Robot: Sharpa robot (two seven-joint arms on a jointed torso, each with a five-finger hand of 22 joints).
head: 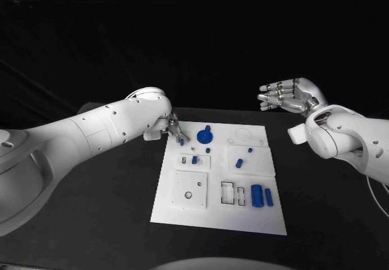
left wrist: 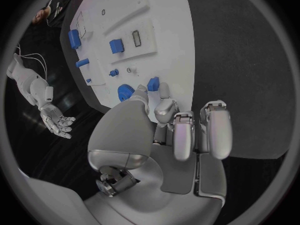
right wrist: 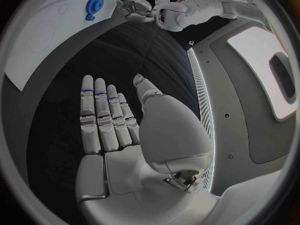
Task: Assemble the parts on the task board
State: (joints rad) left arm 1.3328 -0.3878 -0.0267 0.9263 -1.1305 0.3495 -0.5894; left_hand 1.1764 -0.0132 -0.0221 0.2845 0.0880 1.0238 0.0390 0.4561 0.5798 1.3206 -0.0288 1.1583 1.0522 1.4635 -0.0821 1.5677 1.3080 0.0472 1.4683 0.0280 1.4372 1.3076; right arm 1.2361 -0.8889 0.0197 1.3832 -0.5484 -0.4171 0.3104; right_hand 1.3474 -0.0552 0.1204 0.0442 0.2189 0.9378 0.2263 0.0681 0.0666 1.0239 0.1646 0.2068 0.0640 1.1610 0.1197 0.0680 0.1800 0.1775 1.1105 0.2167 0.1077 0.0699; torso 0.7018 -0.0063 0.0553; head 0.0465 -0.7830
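The flat white board (head: 190, 211) lay in the middle of the black counter (head: 97, 225), with small blue parts on it: a round toothed wheel (head: 203, 135) near its far edge and two smooth tubes (head: 261, 196) lying beside empty slots. The shiny silver left hand (head: 172, 130) was at the board's far left corner, not yet pinching the small blue piece (left wrist: 153, 84) between its fingertips. The right hand (head: 289, 94) was up in the air off to the side, fingers apart and holding nothing.

My left hand (left wrist: 172, 127) hangs over the corner of the white task board (left wrist: 169, 35), thumb and a finger not yet closed on a small blue part (left wrist: 153, 83). Just beside it sits a blue gear (left wrist: 124, 91). Farther off, my right hand (left wrist: 58, 125) hovers with fingers spread.
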